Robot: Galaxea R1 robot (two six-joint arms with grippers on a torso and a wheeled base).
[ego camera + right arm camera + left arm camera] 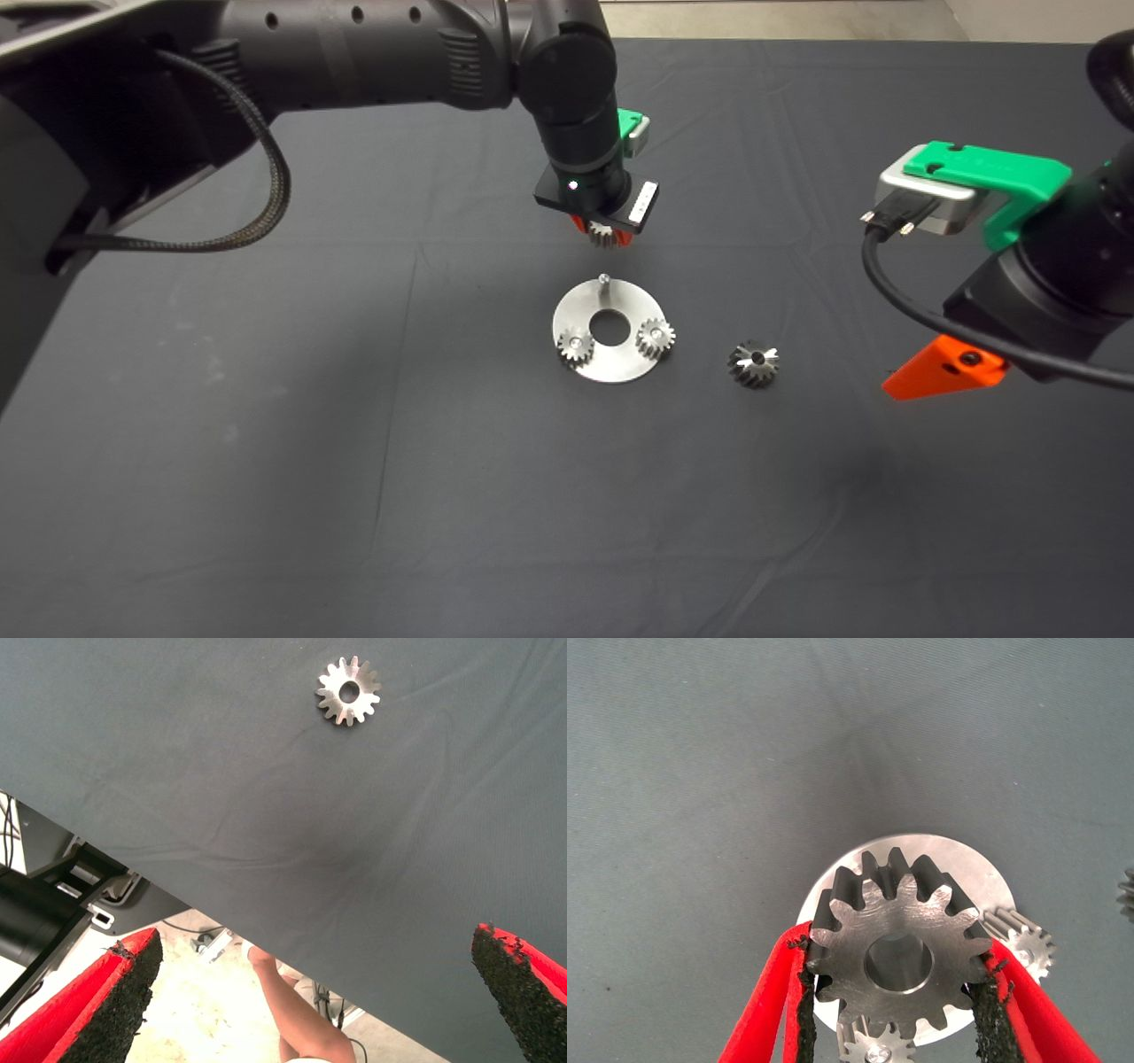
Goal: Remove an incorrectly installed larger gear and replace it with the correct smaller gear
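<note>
My left gripper (604, 235) is shut on a smaller gear (602, 233), held just above and behind the round steel plate (611, 365). In the left wrist view the gripper (897, 954) clamps this gear (855, 943) by its teeth, directly over the plate (957, 859). Two more smaller gears (576, 346) (656, 337) sit on pegs on the plate. A bare peg (603, 279) stands at the plate's far edge. The larger gear (754, 363) lies on the mat right of the plate; it also shows in the right wrist view (348, 692). My right gripper (926, 379) is open and empty, right of the larger gear.
The plate has a round centre hole (608, 328). The mat's edge and the floor show in the right wrist view, with a person's leg (292, 1001) beyond it. The left arm (354, 44) reaches across the back of the mat.
</note>
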